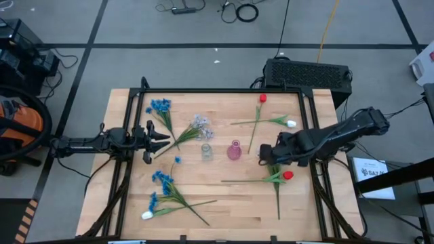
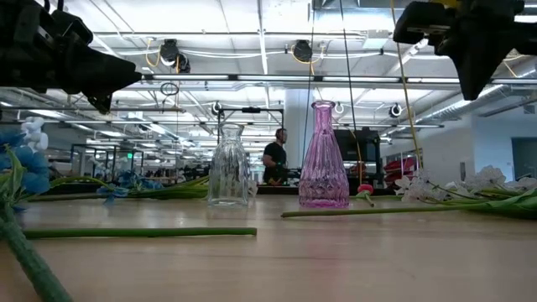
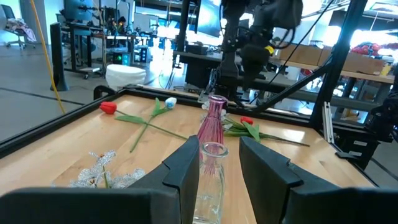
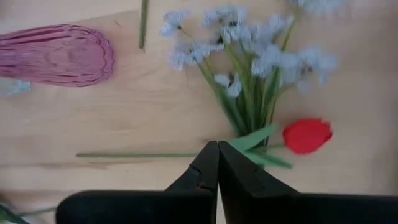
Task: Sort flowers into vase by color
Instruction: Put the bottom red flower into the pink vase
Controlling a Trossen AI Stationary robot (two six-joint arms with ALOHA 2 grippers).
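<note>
The clear vase point(image 1: 206, 152) and the pink vase point(image 1: 234, 150) stand upright mid-table. Flowers lie flat around them: blue sprays point(image 1: 161, 106) point(image 1: 163, 181), a lavender-white spray point(image 1: 201, 125), red tulips point(image 1: 262, 99) point(image 1: 287, 175) and white tulips point(image 1: 291, 123) point(image 1: 146, 215). My right gripper point(image 1: 263, 154) hangs shut above the table, right of the pink vase. In its wrist view it point(image 4: 217, 152) is over green stems beside a red tulip point(image 4: 308, 135) and a pale spray point(image 4: 249, 43). My left gripper point(image 1: 163, 137) is open near the left edge, pointing at the clear vase point(image 3: 210, 180).
A long bare stem point(image 2: 138, 232) lies along the near part of the table. A black frame rail point(image 1: 224, 90) runs around the table edges. A black box point(image 1: 306, 71) sits beyond the far edge. A person point(image 2: 273, 159) stands far off in the room.
</note>
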